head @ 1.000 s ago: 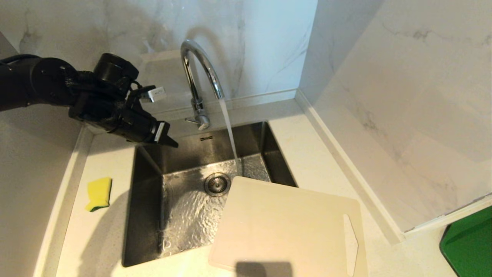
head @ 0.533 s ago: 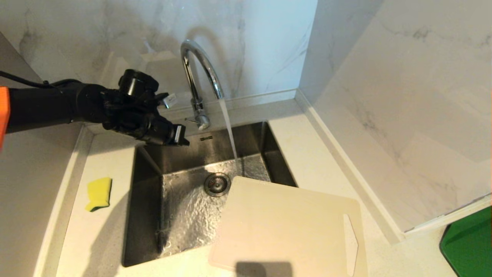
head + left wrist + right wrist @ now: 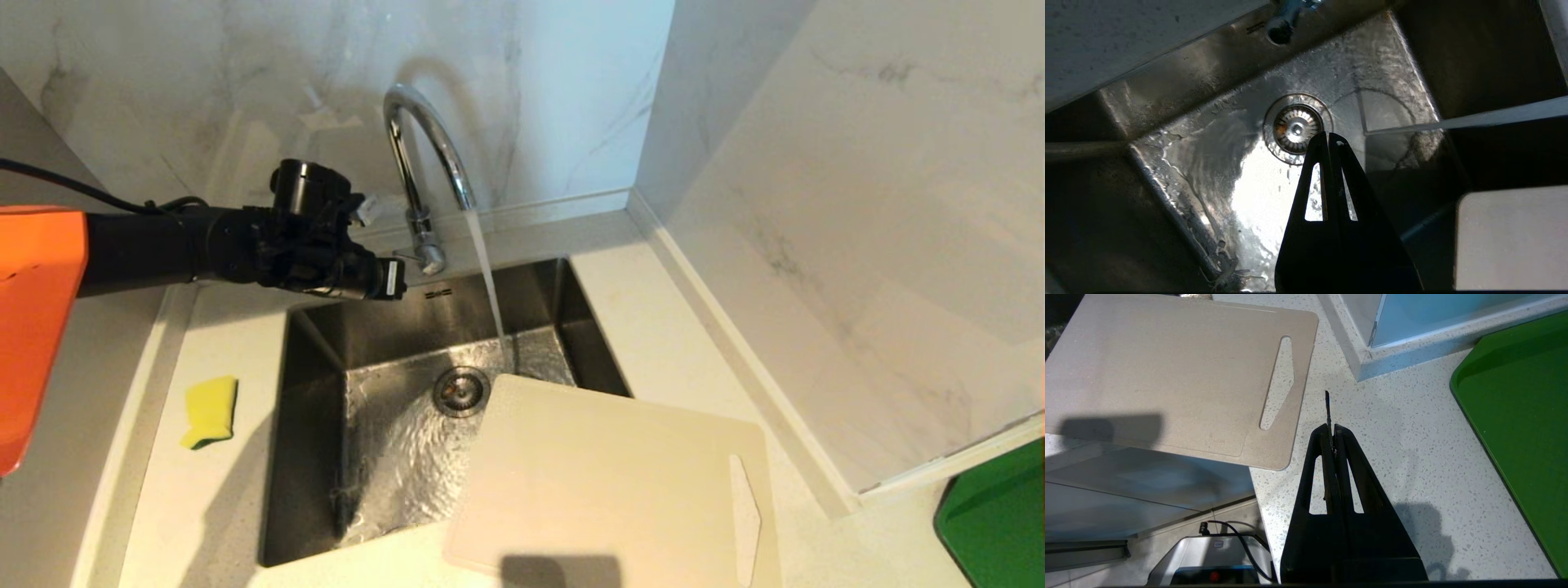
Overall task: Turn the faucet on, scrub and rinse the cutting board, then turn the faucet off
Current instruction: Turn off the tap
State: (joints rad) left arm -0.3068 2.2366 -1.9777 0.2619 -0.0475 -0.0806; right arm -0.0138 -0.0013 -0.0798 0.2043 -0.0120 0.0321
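Faucet (image 3: 424, 163) lever just beside closed left gripper (image 3: 397, 279)

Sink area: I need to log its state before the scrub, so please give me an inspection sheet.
Surface: pale speckled counter, steel sink wet inside.
Job's things: faucet running, stream falling near the drain; cutting board lying flat, one corner over the sink.
Clutter: yellow sponge on the counter to the sink's left; green tray at far right.
Grippers: left gripper shut, beside the faucet's base lever; right gripper shut, parked above the counter near the board.
Cables: black cable along the left arm.
Surroundings: marble-look walls.
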